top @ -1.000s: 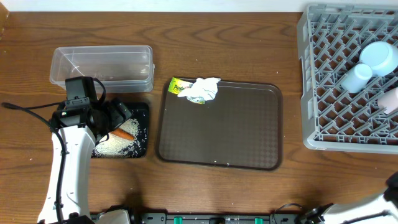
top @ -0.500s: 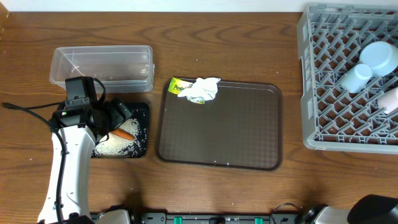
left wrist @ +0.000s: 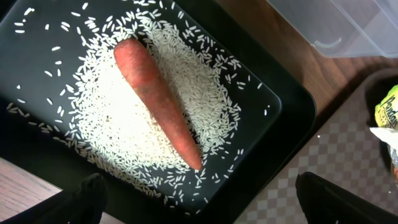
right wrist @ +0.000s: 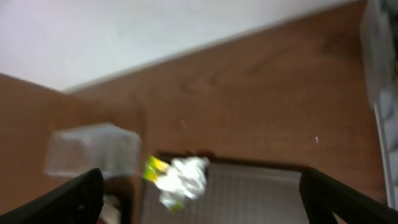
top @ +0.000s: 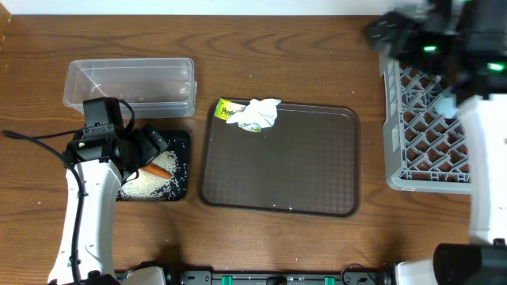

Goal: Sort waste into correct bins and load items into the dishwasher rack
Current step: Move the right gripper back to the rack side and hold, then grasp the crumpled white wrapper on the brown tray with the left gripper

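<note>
An orange carrot [left wrist: 155, 99] lies on loose white rice [left wrist: 118, 130] in the black tray [left wrist: 289, 115], and my left gripper [left wrist: 202, 208] hangs open just above them with nothing in it. The clear tub [top: 131, 85] stands behind the black tray [top: 181, 142]. A crumpled white napkin [top: 261, 113] and a yellow-green wrapper [top: 228, 111] rest on the far-left corner of the brown serving tray [top: 277, 170]. My right gripper [top: 379, 32] is open and empty, high over the far-left corner of the grey rack [top: 424, 138]. The right arm hides the items in the rack.
The right wrist view is blurred; it shows the napkin [right wrist: 183, 177], the wrapper [right wrist: 155, 168], the tub [right wrist: 93, 149] and the rack's edge [right wrist: 382, 93]. Bare wooden table runs between the brown tray and the rack.
The right arm has swung up from the bottom right edge to above the rack, covering the dishes there. The left arm has not moved.
</note>
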Available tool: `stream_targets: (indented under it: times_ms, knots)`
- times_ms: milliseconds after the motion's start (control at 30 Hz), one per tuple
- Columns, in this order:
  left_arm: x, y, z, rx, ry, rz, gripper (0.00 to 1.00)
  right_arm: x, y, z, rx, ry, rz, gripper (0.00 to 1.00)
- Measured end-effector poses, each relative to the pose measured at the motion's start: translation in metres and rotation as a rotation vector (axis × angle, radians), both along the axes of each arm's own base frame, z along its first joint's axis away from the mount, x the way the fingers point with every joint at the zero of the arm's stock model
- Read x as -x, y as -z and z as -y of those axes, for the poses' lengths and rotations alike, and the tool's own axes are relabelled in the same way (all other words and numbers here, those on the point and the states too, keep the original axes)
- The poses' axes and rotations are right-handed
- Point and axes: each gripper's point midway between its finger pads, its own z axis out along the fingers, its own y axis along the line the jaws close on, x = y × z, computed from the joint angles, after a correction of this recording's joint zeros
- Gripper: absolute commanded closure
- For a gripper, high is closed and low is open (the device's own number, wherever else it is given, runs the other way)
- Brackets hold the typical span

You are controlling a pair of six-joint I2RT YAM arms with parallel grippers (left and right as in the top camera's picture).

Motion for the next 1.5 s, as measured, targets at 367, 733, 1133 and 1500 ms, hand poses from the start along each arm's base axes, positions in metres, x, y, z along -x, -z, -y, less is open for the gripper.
stream_targets:
  times_ms: [367,733,1133,1500]
  knots:
    - [0.0,0.0,0.0,0.0,0.0,0.0,0.0,-0.01,0.057,0.052,0.405,0.264,-0.125,0.01]
    - [-0.006,-0.002,-0.001,0.008,-0.026,0.025,0.01,0.018,0.107,0.186,0.346,0.669,-0.4,0.01]
    - [-0.011,-0.014,0.079,0.353,0.108,0.061,0.05,0.025,0.112,0.211,0.278,0.76,-0.429,0.01]
    - [-0.002,-0.043,0.181,0.256,0.461,0.079,0.16,0.024,0.112,0.211,0.275,0.758,-0.429,0.01]
